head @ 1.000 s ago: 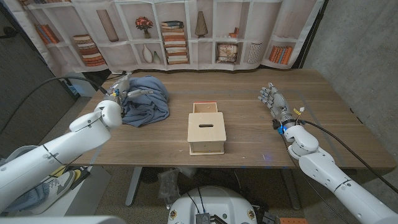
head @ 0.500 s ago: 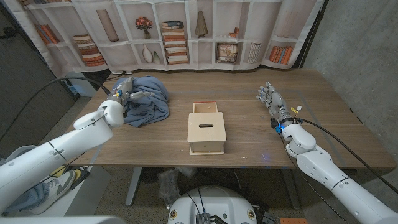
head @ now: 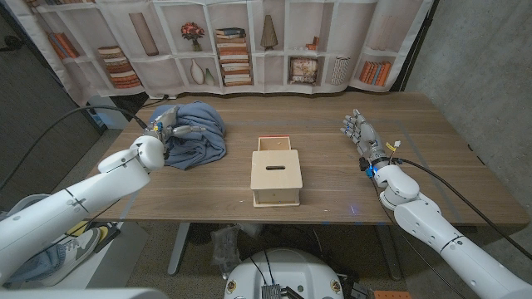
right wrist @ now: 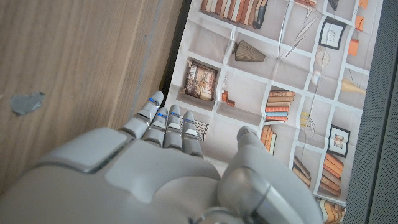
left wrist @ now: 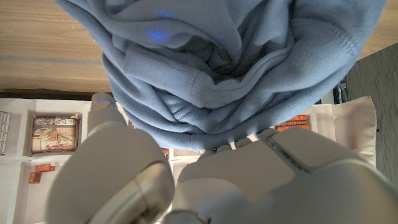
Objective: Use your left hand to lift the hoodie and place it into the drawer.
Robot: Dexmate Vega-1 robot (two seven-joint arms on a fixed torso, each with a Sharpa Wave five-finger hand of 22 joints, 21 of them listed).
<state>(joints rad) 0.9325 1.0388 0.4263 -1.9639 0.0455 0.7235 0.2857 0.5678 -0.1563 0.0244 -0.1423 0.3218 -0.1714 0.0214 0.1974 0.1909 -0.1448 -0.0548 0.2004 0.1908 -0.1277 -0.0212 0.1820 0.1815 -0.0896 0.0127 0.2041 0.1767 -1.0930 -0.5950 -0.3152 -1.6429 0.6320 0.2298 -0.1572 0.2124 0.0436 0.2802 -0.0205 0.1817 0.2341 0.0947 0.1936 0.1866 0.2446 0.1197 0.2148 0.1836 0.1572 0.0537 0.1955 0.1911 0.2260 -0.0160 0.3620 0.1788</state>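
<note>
A crumpled blue hoodie (head: 198,135) lies at the table's far left; close up, the hoodie (left wrist: 217,68) shows its folds. My left hand (head: 169,124) is at the hoodie's left edge, fingers stretched out against the cloth. In the left wrist view the left hand (left wrist: 205,177) meets the folds and its fingertips are hidden under the fabric; no closed grip shows. A small wooden drawer box (head: 276,176) stands mid-table, its drawer (head: 274,144) pulled out toward the far side. My right hand (head: 363,133) stands at the right, holding nothing, fingers apart; the wrist view shows this right hand (right wrist: 155,162) too.
The wooden table (head: 349,178) ends at a bookshelf-print backdrop (head: 249,41). Bare wood separates the hoodie from the drawer box, and the box from my right hand. A grey patch (right wrist: 27,102) marks the wood near the right hand.
My left hand has slid a little further right against the hoodie. The right hand has drifted slightly left and away from me.
</note>
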